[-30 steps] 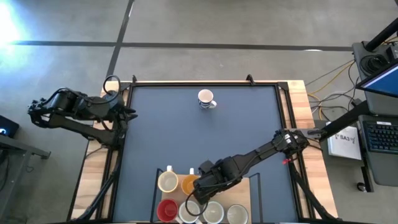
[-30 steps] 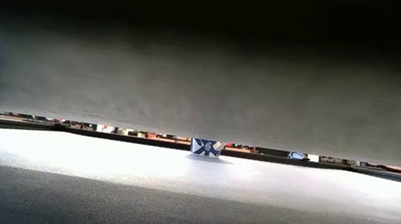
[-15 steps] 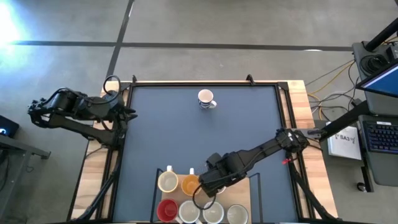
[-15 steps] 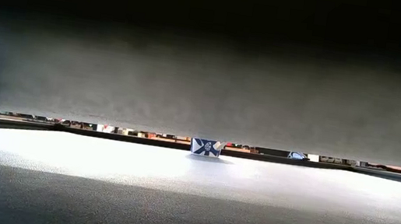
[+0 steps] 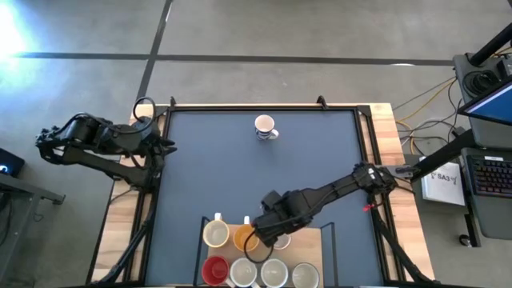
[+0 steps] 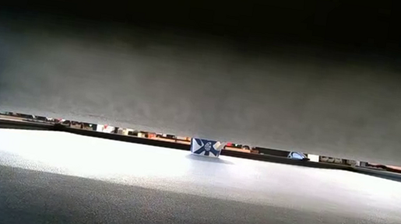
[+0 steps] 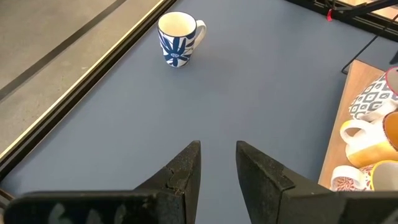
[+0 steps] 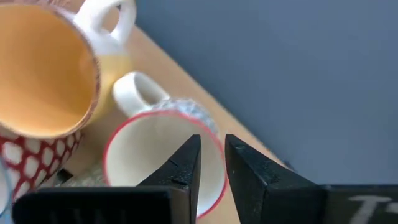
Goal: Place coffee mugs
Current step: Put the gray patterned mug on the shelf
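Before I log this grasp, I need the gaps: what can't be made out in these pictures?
Low view: a grey slab close to the lens hides every mug but the blue-patterned mug.
High view: the right arm covers the red-rimmed mug under the right hand.
High view: the bottom edge cuts the front-row mugs.

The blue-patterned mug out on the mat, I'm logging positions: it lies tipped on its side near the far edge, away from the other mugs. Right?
Not quite. The blue-patterned mug stands upright, open mouth up, as the left wrist view shows. It does sit near the far edge of the mat, away from the other mugs.
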